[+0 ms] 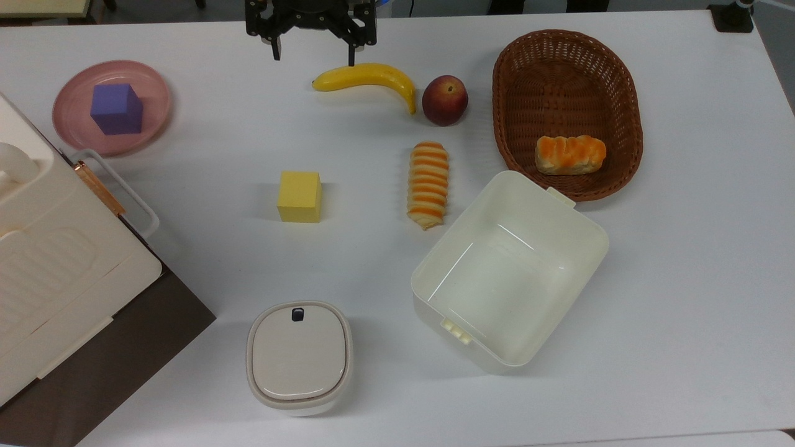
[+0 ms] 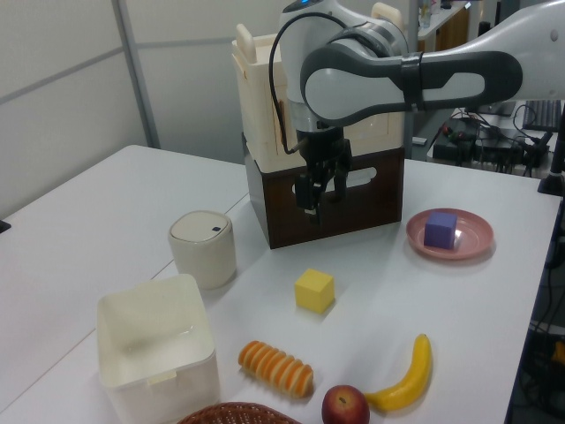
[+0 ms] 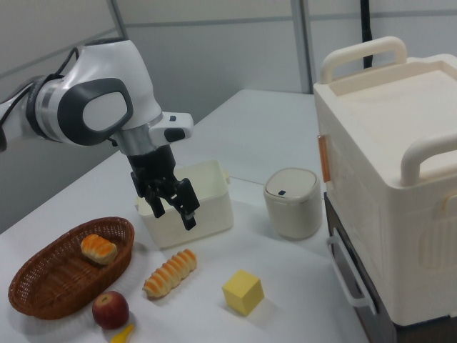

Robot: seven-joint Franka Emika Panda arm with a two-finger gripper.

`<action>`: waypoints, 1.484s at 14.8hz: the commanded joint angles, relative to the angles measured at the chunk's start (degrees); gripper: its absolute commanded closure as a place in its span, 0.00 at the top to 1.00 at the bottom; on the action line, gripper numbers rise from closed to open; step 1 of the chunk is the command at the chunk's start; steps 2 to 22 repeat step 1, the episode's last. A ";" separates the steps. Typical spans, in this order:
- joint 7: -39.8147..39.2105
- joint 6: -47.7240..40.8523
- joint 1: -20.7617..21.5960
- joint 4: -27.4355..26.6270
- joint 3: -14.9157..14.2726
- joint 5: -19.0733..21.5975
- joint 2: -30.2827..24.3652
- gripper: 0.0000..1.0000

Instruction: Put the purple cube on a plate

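The purple cube [image 1: 116, 109] rests inside the pink plate [image 1: 158, 102] at the top view's upper left, with nothing touching it. In the left view the purple cube [image 2: 440, 229] sits on the plate [image 2: 472, 244] at the right. My gripper [image 1: 313, 54] hangs open and empty at the table's far edge, just above the banana's stem end and well to the right of the plate in the top view. The left view has the gripper [image 2: 320, 192] raised in front of the brown cabinet base. Its open fingers show in the right view, where the gripper [image 3: 174, 211] hovers over the table.
A yellow cube [image 1: 300, 196] sits mid-table. Nearby lie a banana [image 1: 367, 77], an apple [image 1: 445, 99], a striped bread roll [image 1: 428, 184], a wicker basket [image 1: 624, 93] holding bread [image 1: 570, 154], an open white box [image 1: 590, 242], a lidded pot [image 1: 299, 357] and a cream cabinet [image 1: 56, 261].
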 commanded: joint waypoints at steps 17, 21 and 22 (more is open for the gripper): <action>1.26 -1.27 0.50 -0.31 -1.11 0.13 -0.95 1.00; 1.26 -1.27 0.50 -0.31 -1.11 0.13 -0.95 1.00; 1.26 -1.27 0.50 -0.31 -1.11 0.13 -0.95 1.00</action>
